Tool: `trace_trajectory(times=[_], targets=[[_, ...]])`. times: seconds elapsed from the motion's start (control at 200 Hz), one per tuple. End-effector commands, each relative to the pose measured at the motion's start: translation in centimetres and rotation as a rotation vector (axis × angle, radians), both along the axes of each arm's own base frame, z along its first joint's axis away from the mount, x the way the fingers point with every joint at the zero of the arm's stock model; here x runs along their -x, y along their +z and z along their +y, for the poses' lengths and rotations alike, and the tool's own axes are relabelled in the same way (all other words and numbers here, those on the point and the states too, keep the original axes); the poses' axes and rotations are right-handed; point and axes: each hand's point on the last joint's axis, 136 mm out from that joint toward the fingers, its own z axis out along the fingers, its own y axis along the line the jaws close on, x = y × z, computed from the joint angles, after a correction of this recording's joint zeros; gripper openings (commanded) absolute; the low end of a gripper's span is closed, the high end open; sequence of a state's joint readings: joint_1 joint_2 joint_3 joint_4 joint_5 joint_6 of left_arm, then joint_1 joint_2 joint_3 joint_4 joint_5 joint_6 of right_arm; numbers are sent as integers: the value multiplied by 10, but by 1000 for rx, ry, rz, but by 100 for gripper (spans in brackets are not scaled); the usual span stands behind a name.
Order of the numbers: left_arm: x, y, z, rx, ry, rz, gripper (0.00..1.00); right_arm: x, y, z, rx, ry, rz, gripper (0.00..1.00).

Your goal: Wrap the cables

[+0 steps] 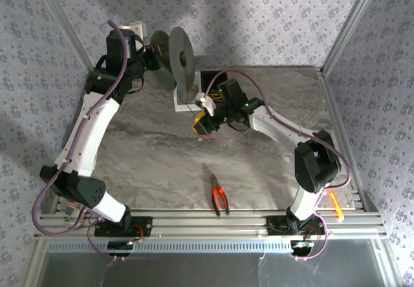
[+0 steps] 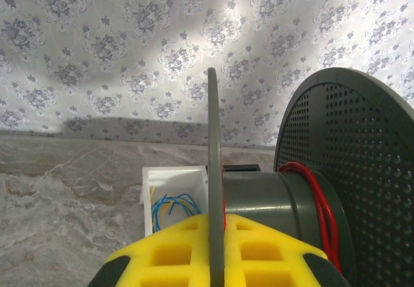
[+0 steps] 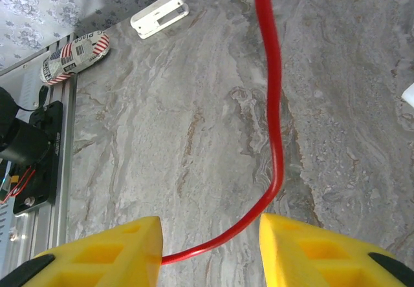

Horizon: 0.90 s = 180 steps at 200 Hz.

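At the spool (image 2: 362, 170), left hand (image 2: 215, 235): yellow fingers (image 2: 168, 251) closed on either side of the thin grey flange (image 2: 213, 138), which stands edge-on between them.

Spool hub, just beyond that flange: several turns of red from the cables (image 2: 321, 203) wound against the perforated far flange.

White box (image 2: 174, 176), low beside the spool on the worktop (image 2: 71, 190): holds a small blue-and-yellow wire coil (image 2: 171, 204).

Right hand (image 3: 210, 225), on the near side of the spool past the white box in the top view: fingers partly open and closing, gripping nothing. One red strand of the cables crosses the gap, touches the inner face of one finger, bends, and rises out of the top of the wrist view. It hangs above the grey marbled worktop.

Pliers (image 1: 218, 196), orange-handled: flat on the worktop, well apart from the spool, towards the arm bases.

White slotted block (image 3: 158, 14) and a red-and-white striped roll with a barcode label (image 3: 74, 54): by the worktop's edge in the right wrist view; their place relative to the spool cannot be told.

Wall behind the spool: patterned paper.
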State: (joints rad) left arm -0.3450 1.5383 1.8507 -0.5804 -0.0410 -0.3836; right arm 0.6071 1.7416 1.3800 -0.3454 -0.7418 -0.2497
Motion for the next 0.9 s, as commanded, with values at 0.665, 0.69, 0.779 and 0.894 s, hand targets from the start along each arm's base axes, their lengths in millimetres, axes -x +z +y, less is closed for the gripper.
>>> trace_trajectory(times=[0.665,0.69,0.779,0.894], targets=[[6,66,18,35,76,-212,0,94,-10,14,-41,274,281,36],[6,67,18,37,76,-213,0,94,-10,13,-39,275,282,36],[7,68,19,39,79,-217,0,97,-12,12,-32,278,288,36],[8,71,20,37,83,-224,0,101,-16,9,-21,282,305,38]])
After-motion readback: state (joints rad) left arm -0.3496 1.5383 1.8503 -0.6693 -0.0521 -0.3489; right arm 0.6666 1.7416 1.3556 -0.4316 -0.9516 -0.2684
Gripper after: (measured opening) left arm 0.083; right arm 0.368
